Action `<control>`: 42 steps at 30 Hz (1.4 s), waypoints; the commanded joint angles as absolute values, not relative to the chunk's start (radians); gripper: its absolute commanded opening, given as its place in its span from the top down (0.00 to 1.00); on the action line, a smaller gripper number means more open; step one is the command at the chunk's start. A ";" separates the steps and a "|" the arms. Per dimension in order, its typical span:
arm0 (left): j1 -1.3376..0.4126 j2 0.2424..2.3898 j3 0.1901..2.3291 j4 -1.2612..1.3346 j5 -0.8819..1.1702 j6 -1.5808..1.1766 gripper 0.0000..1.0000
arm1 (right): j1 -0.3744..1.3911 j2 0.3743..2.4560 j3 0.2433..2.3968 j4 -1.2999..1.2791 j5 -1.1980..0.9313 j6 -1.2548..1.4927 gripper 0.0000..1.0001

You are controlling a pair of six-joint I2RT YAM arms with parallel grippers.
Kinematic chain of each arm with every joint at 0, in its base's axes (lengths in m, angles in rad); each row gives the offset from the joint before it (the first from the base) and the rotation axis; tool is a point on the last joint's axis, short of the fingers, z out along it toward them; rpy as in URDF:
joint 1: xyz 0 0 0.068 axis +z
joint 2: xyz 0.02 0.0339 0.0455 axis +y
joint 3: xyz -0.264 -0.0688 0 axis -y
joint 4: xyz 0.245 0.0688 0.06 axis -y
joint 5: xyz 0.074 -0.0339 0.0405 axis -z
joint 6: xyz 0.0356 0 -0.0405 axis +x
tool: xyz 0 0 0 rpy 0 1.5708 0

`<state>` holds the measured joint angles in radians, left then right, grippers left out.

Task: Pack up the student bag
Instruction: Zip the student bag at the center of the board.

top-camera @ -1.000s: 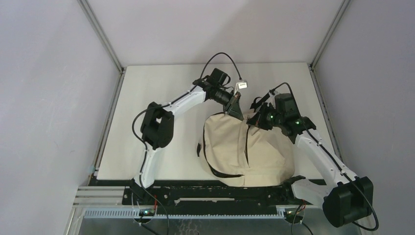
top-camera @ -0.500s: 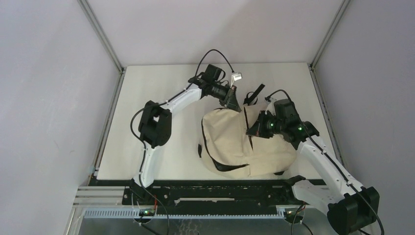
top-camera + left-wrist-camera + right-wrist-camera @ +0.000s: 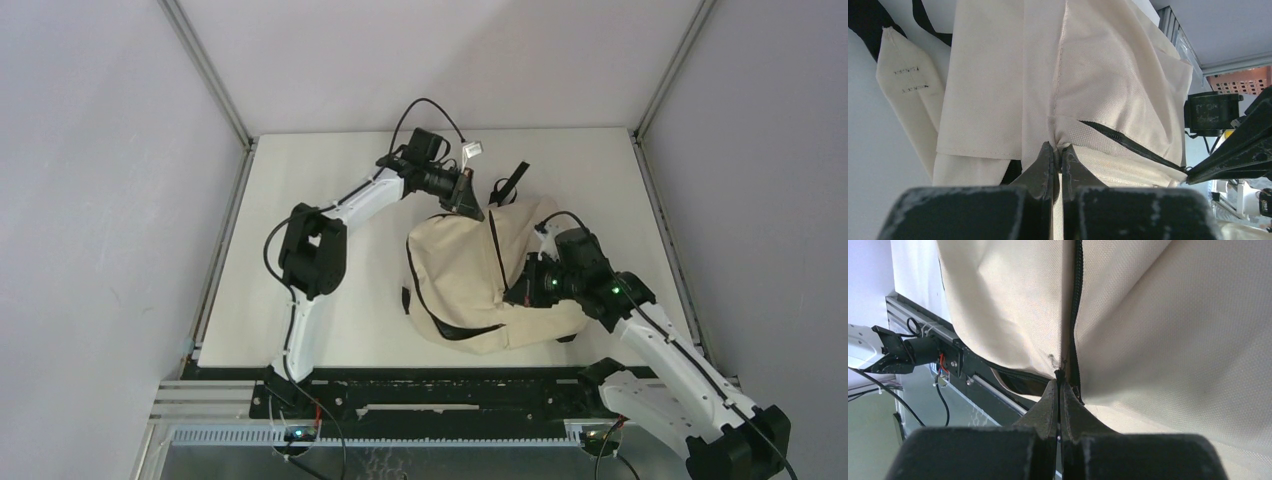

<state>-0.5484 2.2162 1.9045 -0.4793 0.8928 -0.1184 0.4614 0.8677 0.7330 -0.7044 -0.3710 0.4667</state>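
**Two end effectors clamped on the bag, the zip under tension between them**

In the last second the right end effector [image 3: 518, 293] travelled along the black zip line [image 3: 1077, 300] from near the far edge of the soft cream canvas student bag [image 3: 455, 285] to just past its middle. The left end effector [image 3: 474, 208] pulled the bag's far edge farther away, and the whole bag shifted that way on the white worktop [image 3: 320, 200]. This looked like a zip run in progress, though whether it was opening or closing could not be told. The left end effector [image 3: 1058, 150] was closed on a canvas fold at the bag's far end. The right [image 3: 1059, 377] was pinched shut on the zip line, probably on the slider, which was hidden. The bag lay stretched between them, with a black strap [image 3: 510, 183] trailing beyond its far edge.
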 commanded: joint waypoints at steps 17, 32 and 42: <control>-0.373 2.052 1.697 -0.182 0.746 -0.244 1.00 | 0.516 0.816 0.712 -0.831 -0.277 0.641 0.78; -0.341 1.666 1.145 -0.150 0.327 -0.534 1.00 | 0.343 1.000 0.708 -0.490 -0.213 0.816 0.35; -0.618 1.578 1.149 -0.145 0.343 -0.659 0.53 | 0.261 1.458 0.961 -0.241 -0.240 0.693 0.61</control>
<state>-0.4572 1.6325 1.0851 -0.1440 0.2802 -0.5987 0.3241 1.3296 0.7635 -0.3931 -0.2428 0.7719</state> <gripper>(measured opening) 0.425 0.407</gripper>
